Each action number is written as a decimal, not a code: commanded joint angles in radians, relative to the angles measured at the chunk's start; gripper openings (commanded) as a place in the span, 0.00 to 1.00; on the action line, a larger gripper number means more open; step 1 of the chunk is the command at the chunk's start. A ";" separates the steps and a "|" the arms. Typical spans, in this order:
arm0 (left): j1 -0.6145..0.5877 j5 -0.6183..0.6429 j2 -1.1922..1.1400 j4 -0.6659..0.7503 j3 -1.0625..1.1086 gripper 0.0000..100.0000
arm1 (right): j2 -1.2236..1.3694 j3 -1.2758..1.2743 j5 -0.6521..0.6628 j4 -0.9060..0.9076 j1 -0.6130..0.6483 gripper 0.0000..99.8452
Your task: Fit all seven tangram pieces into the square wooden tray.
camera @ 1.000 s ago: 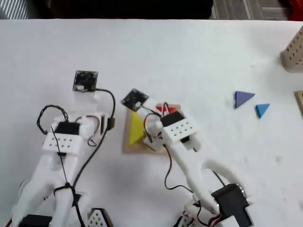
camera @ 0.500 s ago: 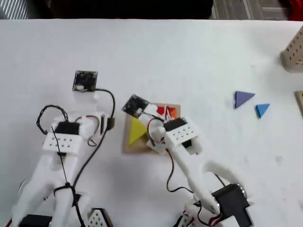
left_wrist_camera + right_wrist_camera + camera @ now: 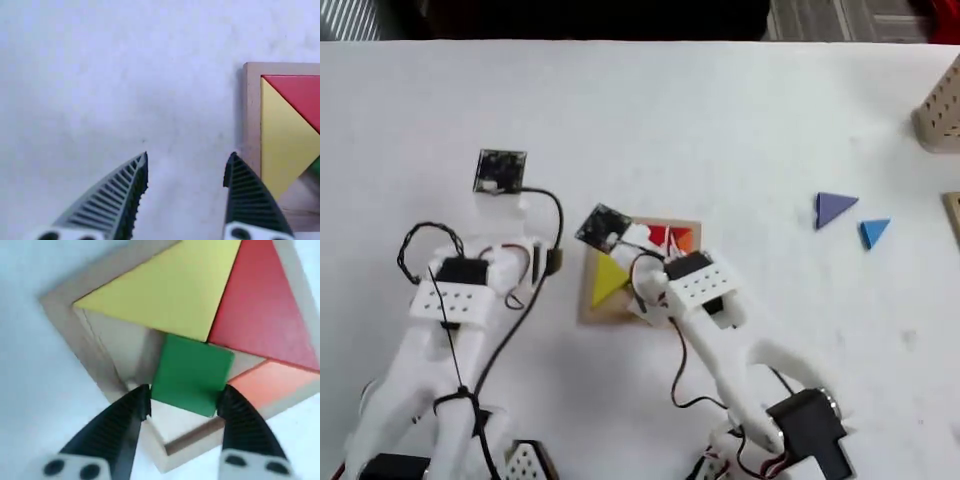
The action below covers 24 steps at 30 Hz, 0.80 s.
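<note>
— Pinching anything, is the right gripper?
— It is squeezing the green square inside the square wooden tray, which is sitting mid-frame in the high view.
— And the left gripper?
— It is hanging with jaws spread over the table, just beside the tray. The purple triangle and blue triangle are lying at centre right.
</note>
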State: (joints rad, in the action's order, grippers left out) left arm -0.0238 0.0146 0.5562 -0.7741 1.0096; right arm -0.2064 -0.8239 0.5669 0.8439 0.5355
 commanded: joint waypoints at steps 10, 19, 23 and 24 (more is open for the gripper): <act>-0.005 -0.009 0.001 0.023 -0.051 0.26 | 0.056 0.132 -0.129 0.125 0.084 0.20; -0.007 -0.009 0.001 0.023 -0.051 0.26 | 0.001 0.218 -0.164 0.234 -0.004 0.19; -0.005 -0.009 0.001 0.023 -0.051 0.26 | -0.061 0.144 -0.163 0.228 0.021 0.08; -0.005 -0.009 0.001 0.023 -0.051 0.26 | -0.076 0.118 -0.163 0.216 0.047 0.03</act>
State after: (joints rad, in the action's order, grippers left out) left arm -0.0238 0.0146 0.5562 -0.7741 1.0096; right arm -0.2156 -0.6751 0.4120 1.0710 0.5462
